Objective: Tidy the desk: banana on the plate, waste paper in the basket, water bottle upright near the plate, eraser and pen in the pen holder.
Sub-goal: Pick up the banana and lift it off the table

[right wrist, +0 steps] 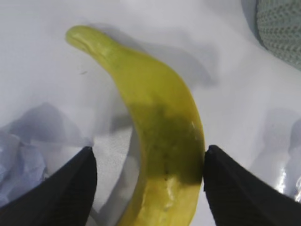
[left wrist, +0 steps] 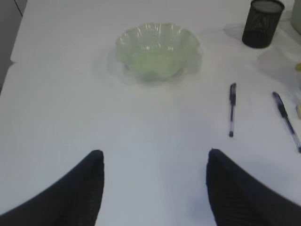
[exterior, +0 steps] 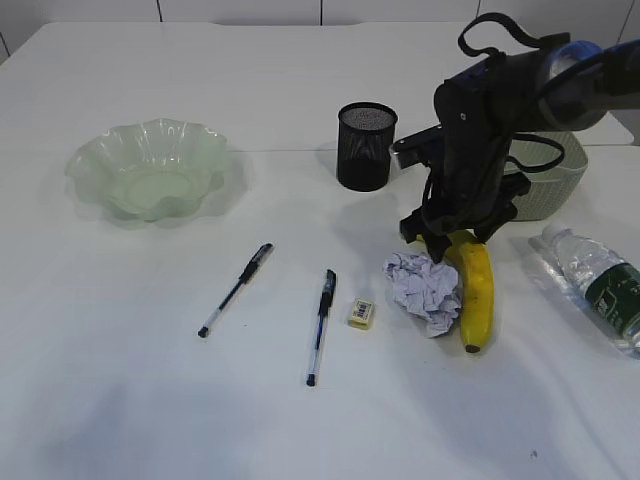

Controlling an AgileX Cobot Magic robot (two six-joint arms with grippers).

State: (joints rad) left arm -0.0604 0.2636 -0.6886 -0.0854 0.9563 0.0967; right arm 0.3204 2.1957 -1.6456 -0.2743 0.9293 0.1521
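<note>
The right gripper [right wrist: 148, 183] is held apart astride the banana [right wrist: 155, 136]: soft, bruisable, best pinched gently mid-body.

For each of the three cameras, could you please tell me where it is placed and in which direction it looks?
Exterior view: raised at the table's front, slanting down over the desk; shows the right arm with its right gripper over the banana.
Left wrist view: on the left arm, looking forward over the plate; left gripper fingers show.
Right wrist view: on the right arm, looking down at the banana between open fingers.
Shared: exterior and left wrist views both show the plate and pen holder.
</note>
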